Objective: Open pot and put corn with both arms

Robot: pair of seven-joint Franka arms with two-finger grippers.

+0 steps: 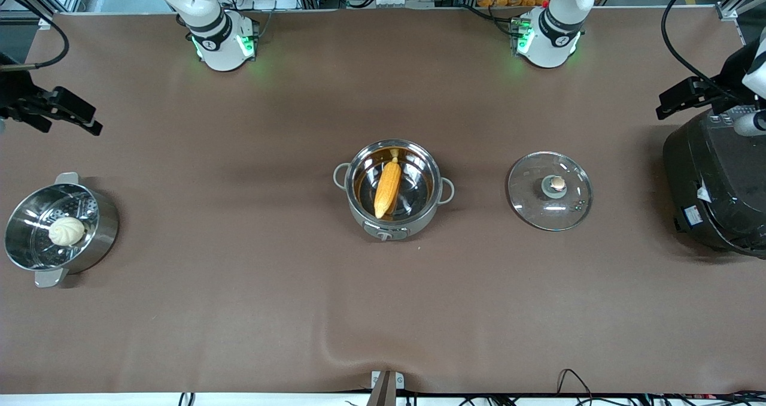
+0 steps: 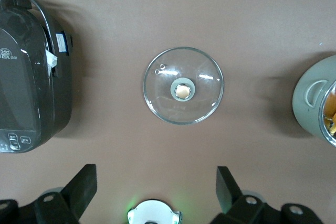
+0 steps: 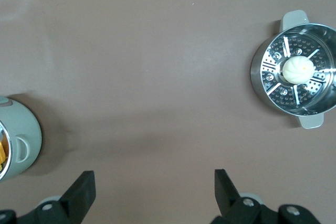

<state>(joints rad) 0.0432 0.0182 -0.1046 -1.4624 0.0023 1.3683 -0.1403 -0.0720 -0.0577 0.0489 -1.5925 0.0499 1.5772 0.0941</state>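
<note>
The steel pot (image 1: 419, 217) stands lidless in the middle of the table. The yellow-orange corn (image 1: 387, 188) lies inside it. Its glass lid (image 1: 549, 190) with the copper knob lies flat on the table beside the pot, toward the left arm's end; it also shows in the left wrist view (image 2: 183, 85). My left gripper (image 1: 664, 109) is open and empty, up in the air by the rice cooker; in its wrist view (image 2: 156, 182) the jaws stand wide apart. My right gripper (image 1: 90, 124) is open and empty, raised at the right arm's end, also seen in its wrist view (image 3: 155, 187).
A large black rice cooker (image 1: 718, 196) stands at the left arm's end. A perforated steel steamer pot (image 1: 105, 226) with a white bun (image 1: 66, 231) in it stands at the right arm's end. Cables lie along the table edge nearest the camera.
</note>
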